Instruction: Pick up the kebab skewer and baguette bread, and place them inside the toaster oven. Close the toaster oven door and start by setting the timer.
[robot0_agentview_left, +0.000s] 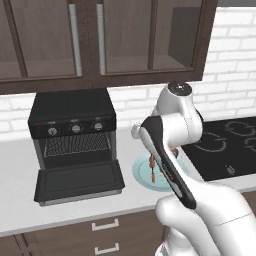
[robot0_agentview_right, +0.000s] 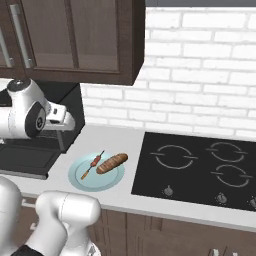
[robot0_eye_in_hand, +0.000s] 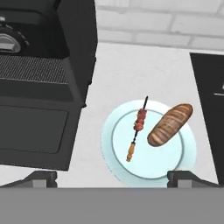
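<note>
The kebab skewer (robot0_eye_in_hand: 137, 127) and the baguette bread (robot0_eye_in_hand: 170, 124) lie side by side on a pale blue plate (robot0_eye_in_hand: 109, 146), the skewer on the side nearer the oven. The plate (robot0_agentview_right: 75, 176) sits on the counter between the toaster oven (robot0_agentview_left: 72, 112) and the stove. The toaster oven door (robot0_agentview_left: 79, 181) hangs open, flat on the counter, and the wire rack shows inside. My gripper (robot0_eye_in_hand: 114, 178) hovers well above the plate, open, with nothing between its fingers. In the left base view my arm covers part of the plate, and the skewer (robot0_agentview_left: 151, 168) peeks out.
A black cooktop (robot0_agentview_right: 200, 167) lies right of the plate. Dark wood cabinets (robot0_agentview_left: 100, 40) hang above the oven, against a white brick wall. Three knobs (robot0_agentview_left: 75, 128) line the oven's front panel. Bare counter runs in front of the plate and the door.
</note>
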